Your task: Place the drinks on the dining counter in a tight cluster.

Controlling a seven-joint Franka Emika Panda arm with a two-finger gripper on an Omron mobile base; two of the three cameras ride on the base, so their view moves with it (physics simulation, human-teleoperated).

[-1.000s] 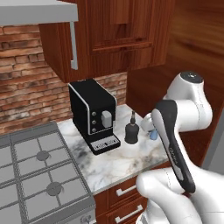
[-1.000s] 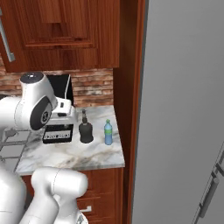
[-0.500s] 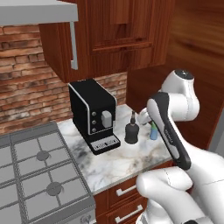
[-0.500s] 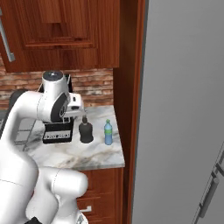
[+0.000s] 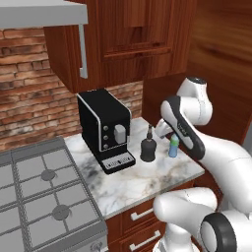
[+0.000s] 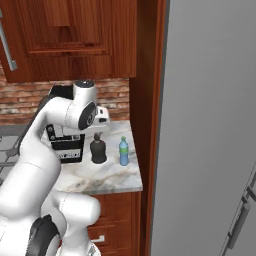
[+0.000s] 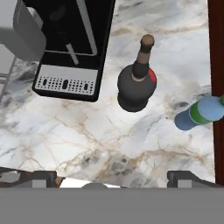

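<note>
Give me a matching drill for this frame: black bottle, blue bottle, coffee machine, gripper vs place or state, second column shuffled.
1. black bottle
2. blue bottle
3. coffee machine
4. gripper

a. next to the stove
b. open, above the worktop
c. nearest the wooden side panel
d. between the machine and the other bottle

Pairs: 1-d, 2-c, 3-a, 4-b

Two base cameras are looking forward and down over the arm at a marble worktop [image 5: 142,179]: the left one is taking in the stove [image 5: 44,197] and coffee machine [image 5: 105,129], the right one the fridge [image 6: 210,125]. Both are sharing the black bottle [image 5: 148,147] and blue bottle [image 5: 173,146] (seen from different angles). The hand camera is hanging close above, looking straight down on the same two bottles and the machine's front.
</note>
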